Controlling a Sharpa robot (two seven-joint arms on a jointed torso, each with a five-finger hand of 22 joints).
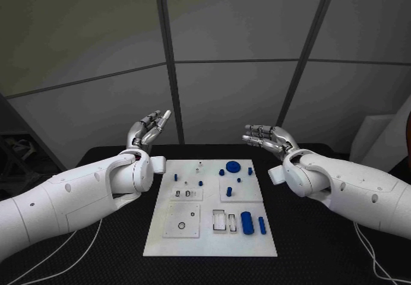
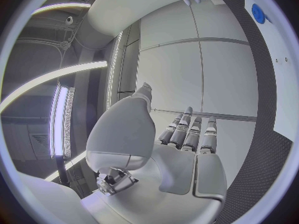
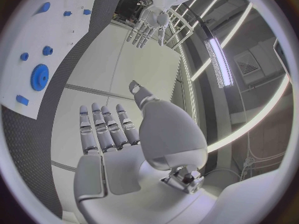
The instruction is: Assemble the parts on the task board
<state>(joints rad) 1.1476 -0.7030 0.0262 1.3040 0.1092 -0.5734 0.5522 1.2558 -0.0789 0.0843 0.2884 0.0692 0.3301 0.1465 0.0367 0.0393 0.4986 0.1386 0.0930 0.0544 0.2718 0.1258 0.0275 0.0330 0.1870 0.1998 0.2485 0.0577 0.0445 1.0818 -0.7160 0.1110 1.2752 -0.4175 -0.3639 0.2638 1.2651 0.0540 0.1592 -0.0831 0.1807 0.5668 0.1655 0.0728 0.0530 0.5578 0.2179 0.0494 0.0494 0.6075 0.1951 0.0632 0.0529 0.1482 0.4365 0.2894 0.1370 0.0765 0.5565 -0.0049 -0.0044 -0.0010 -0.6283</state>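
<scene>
Small blue parts (image 1: 246, 222) lie scattered on the flat white task board (image 1: 211, 243).

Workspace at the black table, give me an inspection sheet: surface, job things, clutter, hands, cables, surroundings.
Surface: black table, flat, dark.
Job's things: white board centred on the table; blue parts on it, among them a round disc at the far side and a long peg at the near right.
Clutter: nothing seen.
Hands: left hand raised above the table's far edge, fingers apart, holding nothing; right hand raised, also holding nothing.
Cables: thin white cables trail over the table under each arm.
Surroundings: grey panelled wall behind.
</scene>
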